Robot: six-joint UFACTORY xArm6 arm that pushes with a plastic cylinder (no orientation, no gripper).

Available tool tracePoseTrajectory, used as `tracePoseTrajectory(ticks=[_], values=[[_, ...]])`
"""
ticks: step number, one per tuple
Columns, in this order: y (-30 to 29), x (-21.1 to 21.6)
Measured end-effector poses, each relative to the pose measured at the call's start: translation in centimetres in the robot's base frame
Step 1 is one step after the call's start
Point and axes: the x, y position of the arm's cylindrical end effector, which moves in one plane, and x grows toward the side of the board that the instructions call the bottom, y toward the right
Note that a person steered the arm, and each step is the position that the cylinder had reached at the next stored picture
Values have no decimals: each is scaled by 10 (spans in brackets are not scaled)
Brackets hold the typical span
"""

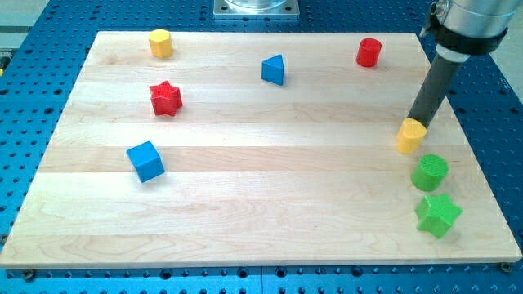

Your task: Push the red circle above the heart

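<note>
Red circle [369, 52] is sitting near the desk's [245, 212] top right, well apart from the yellow heart [411, 135] lower right. My tip [418, 122] is touching the heart's top, holding nothing, so the push is seemingly not yet begun.

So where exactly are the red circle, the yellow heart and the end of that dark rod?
Red circle [369, 52], camera view: middle of its side, near the board's top right.
Yellow heart [411, 135], camera view: middle of the block, right side.
My tip [418, 122], camera view: rod's very end, right behind the heart's top.
</note>
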Motion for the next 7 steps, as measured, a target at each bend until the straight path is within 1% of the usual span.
tracePoseTrajectory(ticks=[1, 2, 3, 4, 5, 6, 7], values=[[10, -31], [42, -30], [-24, -74], [-74, -127], [-107, -153], [-76, -172], [-35, -159]])
